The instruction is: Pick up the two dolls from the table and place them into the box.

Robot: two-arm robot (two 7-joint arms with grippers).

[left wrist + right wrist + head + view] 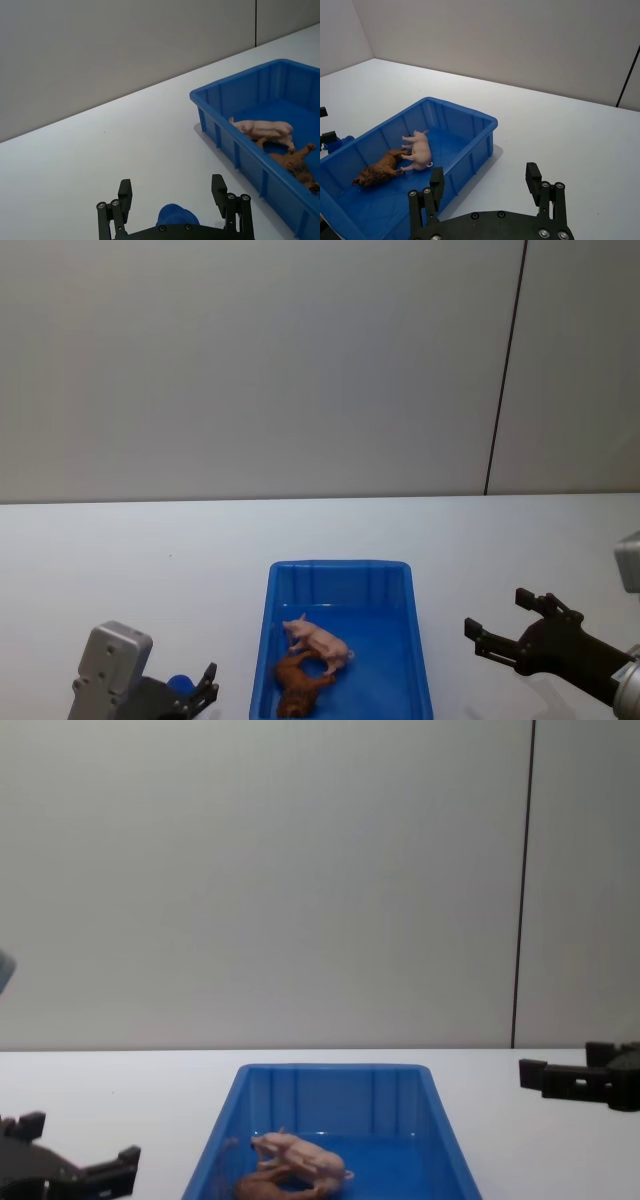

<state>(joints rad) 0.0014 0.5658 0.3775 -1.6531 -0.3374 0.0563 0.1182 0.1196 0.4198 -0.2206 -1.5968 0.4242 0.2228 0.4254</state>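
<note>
Both dolls lie inside the blue box (341,569), which stands on the white table (130,550) at the front centre. The pale pink pig (320,642) lies on its side against the reddish-brown animal (300,686). My left gripper (171,192) hovers open to the left of the box (235,82), close to a blue object. On the box's right side (470,114), also above the table, my right gripper (485,175) stands open with nothing between its fingers. The chest view shows the pig (300,1155) and the brown animal (268,1187) low in the box (335,1071).
A plain grey wall (250,360) stands behind the table's far edge, with a dark vertical seam (505,370) at the right. White tabletop stretches out on both sides of the box and behind it.
</note>
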